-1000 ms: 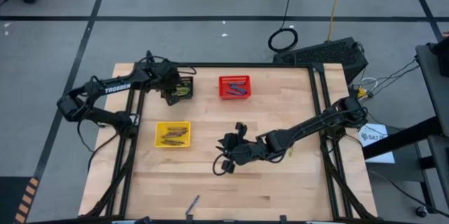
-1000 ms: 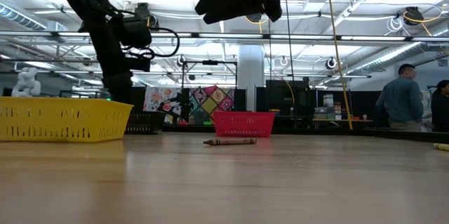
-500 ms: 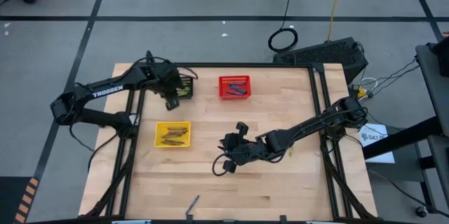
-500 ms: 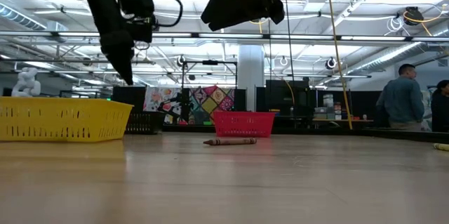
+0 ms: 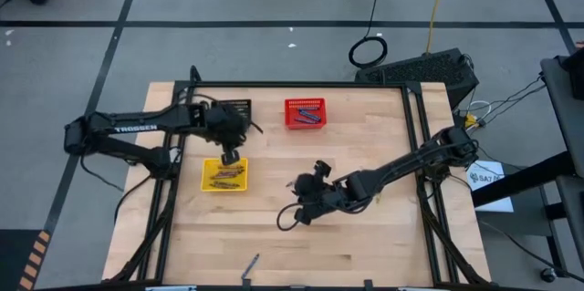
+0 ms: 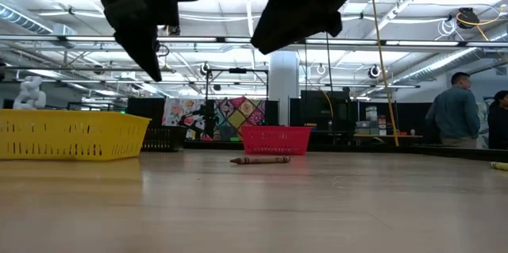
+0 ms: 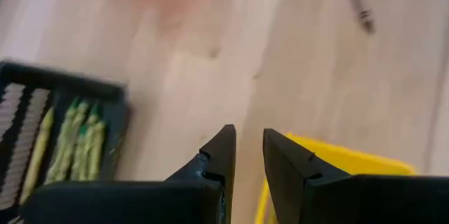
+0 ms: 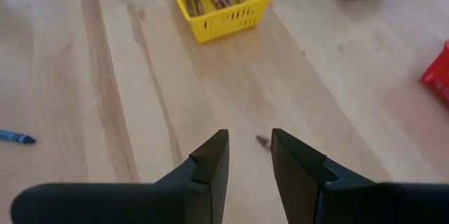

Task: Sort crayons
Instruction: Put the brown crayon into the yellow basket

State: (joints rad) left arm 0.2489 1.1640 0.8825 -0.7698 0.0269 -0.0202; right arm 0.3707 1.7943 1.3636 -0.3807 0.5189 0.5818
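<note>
L gripper (image 5: 232,156) is hovering over the yellow basket's (image 5: 208,180) far rim, fingers (image 7: 219,155) parted, holding nothing. That basket is holding brown-orange crayons (image 5: 224,176); black basket (image 7: 63,136) is carrying yellow-green ones; red basket (image 5: 305,113) the blue. R gripper (image 5: 307,216) is sitting mid-table, jaws apart, empty, over a brown crayon (image 8: 263,140). Looks like pickup is next. One blue crayon (image 5: 250,264) is lying by the near edge.
</note>
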